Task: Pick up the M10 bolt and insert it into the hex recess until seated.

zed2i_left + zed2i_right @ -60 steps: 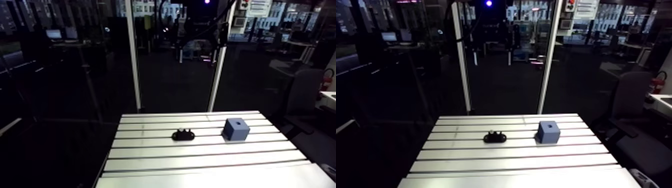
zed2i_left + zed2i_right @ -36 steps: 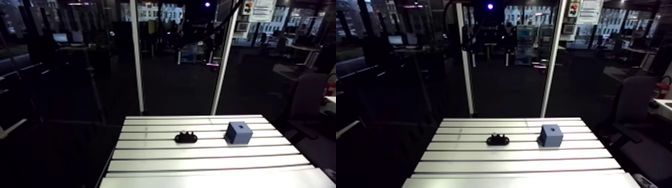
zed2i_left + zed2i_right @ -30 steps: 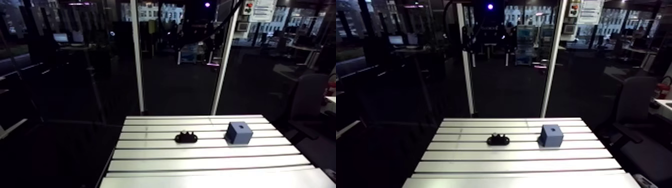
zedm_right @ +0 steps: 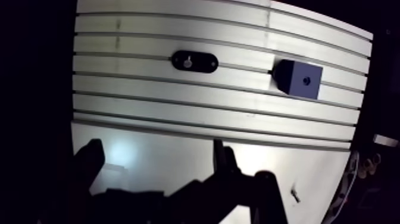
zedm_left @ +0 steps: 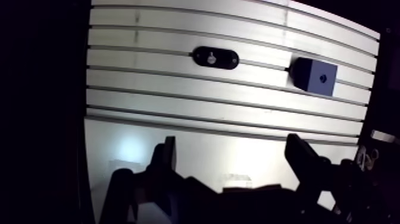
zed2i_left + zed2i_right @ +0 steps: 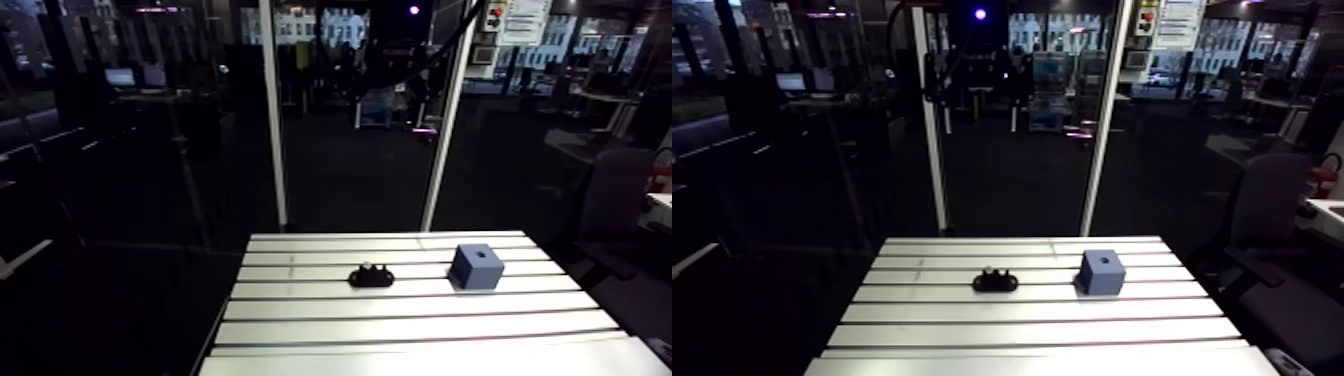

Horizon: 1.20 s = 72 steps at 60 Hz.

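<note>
- The table (image 6: 400, 325) carries a blue block and a black holder, side by side across the same slot and well apart from each other.
- My gripper (image 5: 231, 146) hangs high over the near, bare part of the table. Its two fingers are spread wide and there is nothing between them.
- The block (image 6: 476, 267) sits square on the table, to the right of the holder in the arm view. Nothing has gone into it.
- The holder (image 6: 371, 275) is a low oval piece lying flat, well ahead of my fingers in the wrist view.
- The bolt (image 5: 211, 58) stands upright in the middle of the holder with its pale end up. I judge it untouched, so the pick has not begun.
- The recess (image 5: 322, 77) shows only as a small dark hole in the block's top face, and I cannot make out its hex shape from here. By my reading everything is left to do: reach the holder, close on the bolt, lift it, carry it over the block and press it home.
</note>
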### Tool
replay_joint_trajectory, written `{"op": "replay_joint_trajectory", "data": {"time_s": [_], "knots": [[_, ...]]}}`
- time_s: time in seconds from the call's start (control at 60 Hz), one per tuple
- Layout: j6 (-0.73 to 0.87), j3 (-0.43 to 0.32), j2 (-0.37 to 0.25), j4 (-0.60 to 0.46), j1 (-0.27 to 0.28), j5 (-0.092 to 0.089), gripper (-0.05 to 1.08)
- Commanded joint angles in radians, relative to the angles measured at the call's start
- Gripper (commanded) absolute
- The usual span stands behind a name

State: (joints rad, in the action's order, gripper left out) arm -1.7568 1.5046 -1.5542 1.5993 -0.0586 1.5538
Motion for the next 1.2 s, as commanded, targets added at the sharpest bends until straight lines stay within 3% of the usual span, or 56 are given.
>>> {"op": "replay_joint_trajectory", "data": {"time_s": [0.017,0.15,0.3,0.517,0.733,0.883,1.0,1.1,1.2], "knots": [[0.018,0.023,-0.015,0.027,-0.003,-0.001,0.0],[0.049,0.091,-0.033,0.125,-0.003,0.004,0.0],[0.081,0.239,-0.057,0.359,-0.006,-0.001,0.01],[0.138,0.353,-0.053,0.49,0.0,0.003,0.01],[0.157,0.405,-0.034,0.537,0.005,0.001,0.01],[0.215,0.426,0.011,0.636,0.005,0.001,0.04],[0.219,0.438,0.053,0.664,0.008,-0.009,0.15],[0.219,0.445,0.096,0.671,0.008,-0.036,0.25],[0.209,0.443,0.131,0.691,0.006,-0.039,0.26]]}}
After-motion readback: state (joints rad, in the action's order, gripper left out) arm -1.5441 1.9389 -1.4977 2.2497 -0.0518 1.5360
